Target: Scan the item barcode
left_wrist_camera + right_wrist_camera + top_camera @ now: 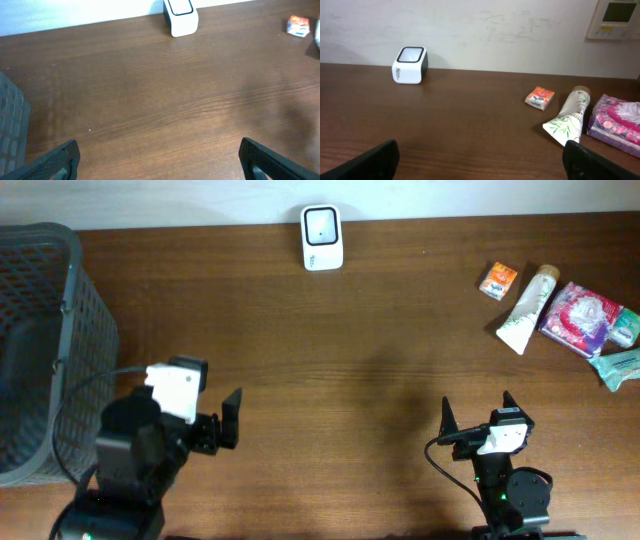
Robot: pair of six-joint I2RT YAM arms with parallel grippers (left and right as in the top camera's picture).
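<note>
Left arm: Your left arm sits at the near-left edge of the table, wrist angled toward the far right.
Left tool: Your left tool holds its jaws spread wide, with nothing between them.
Right arm: Your right arm sits folded at the near-right edge, wrist pointing away from you.
Right tool: Your right tool is likewise parted wide and empty, its dark fingertips well above the wood.

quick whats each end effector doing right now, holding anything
left end effector: open, holding nothing
right end effector: open, holding nothing
</note>
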